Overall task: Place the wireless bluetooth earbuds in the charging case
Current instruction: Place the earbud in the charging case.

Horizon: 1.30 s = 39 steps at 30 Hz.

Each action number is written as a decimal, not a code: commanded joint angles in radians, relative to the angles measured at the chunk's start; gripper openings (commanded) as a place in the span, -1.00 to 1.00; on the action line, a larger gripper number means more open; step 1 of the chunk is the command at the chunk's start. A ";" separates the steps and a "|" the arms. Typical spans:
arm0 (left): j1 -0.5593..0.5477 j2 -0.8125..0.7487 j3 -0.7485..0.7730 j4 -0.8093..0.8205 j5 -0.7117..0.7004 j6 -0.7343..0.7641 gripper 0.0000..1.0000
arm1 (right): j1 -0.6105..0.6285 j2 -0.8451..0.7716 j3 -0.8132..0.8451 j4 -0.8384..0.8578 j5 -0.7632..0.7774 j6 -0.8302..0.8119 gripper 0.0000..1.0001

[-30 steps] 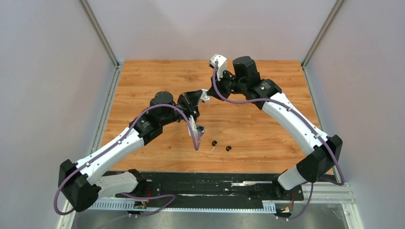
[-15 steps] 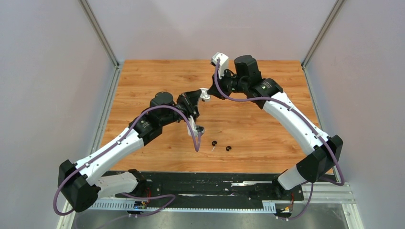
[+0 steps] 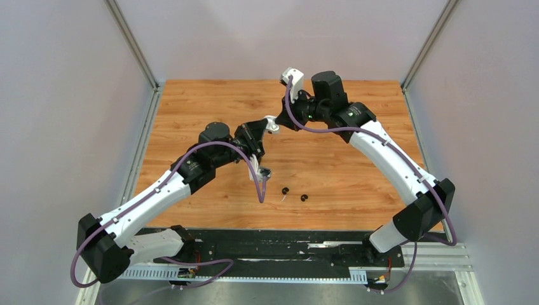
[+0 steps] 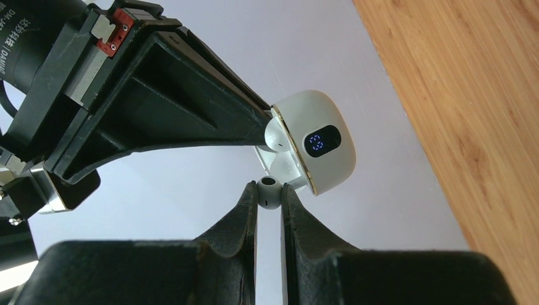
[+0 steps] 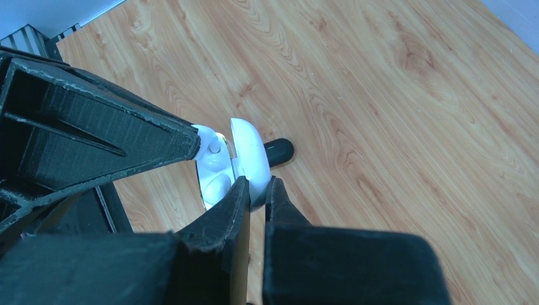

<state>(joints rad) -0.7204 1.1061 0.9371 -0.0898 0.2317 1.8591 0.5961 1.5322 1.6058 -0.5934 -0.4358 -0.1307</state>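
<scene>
White earbud (image 4: 269, 194) clenched in left pincer (image 4: 269, 199), tip just beside open charging case (image 4: 321, 143). Case lid clenched in right pincer (image 5: 257, 184), both aloft over desk (image 3: 356, 171) centre. Noted two black earbuds (image 3: 285, 190) on desk toward near edge.

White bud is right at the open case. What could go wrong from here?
1. The right gripper pinches the open glossy white charging case only by a thin edge; the insertion push could twist it loose.
2. The left gripper holds the small white earbud at its fingertips; it might slip.
</scene>
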 commanded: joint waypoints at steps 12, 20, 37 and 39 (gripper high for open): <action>-0.007 0.002 -0.004 -0.051 0.031 0.080 -1.00 | -0.009 0.029 0.106 0.042 -0.038 0.095 -1.00; -0.008 -0.003 -0.005 -0.075 0.024 0.116 -0.87 | -0.021 0.050 0.135 0.031 -0.056 0.125 -1.00; -0.016 0.040 0.033 -0.127 -0.008 0.130 -1.00 | -0.022 0.079 0.186 0.029 -0.004 0.171 -1.00; -0.019 0.048 0.035 -0.130 -0.039 0.124 -1.00 | -0.022 0.083 0.195 0.027 -0.002 0.167 -1.00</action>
<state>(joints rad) -0.7258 1.1240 0.9497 -0.1234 0.2176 1.9888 0.5751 1.6180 1.7134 -0.6540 -0.4507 -0.0010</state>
